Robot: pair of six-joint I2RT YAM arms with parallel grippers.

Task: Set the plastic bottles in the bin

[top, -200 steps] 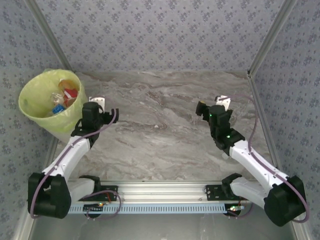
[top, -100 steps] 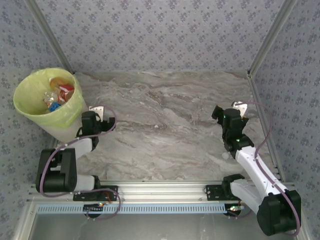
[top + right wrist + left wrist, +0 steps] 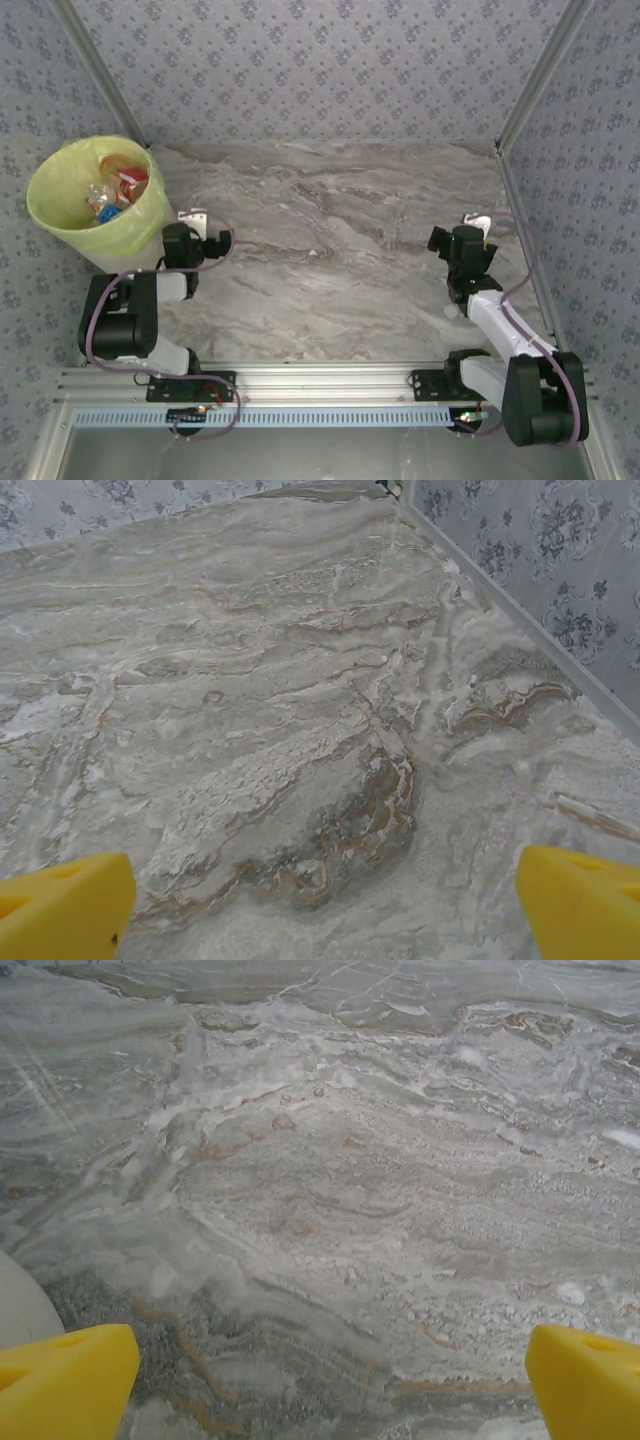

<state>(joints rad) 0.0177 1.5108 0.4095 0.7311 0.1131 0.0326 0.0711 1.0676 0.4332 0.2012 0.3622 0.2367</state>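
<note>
Top external: plastic bottles (image 3: 113,189) in bin (image 3: 47,216), labels unreadable; left hand (image 3: 330,1385), right hand (image 3: 322,900) wide, empty.

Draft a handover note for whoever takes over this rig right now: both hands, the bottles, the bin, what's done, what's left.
Left hand: open, holding nothing, low over the table beside the bin.
Right hand: open, holding nothing, over the table's right side.
Plastic bottles: the ones in view lie inside the bin, at the table's far left corner.
Done: bottles binned, as far as the views show.
Left: probably nothing; how many bottles the bin holds cannot be told.
</note>
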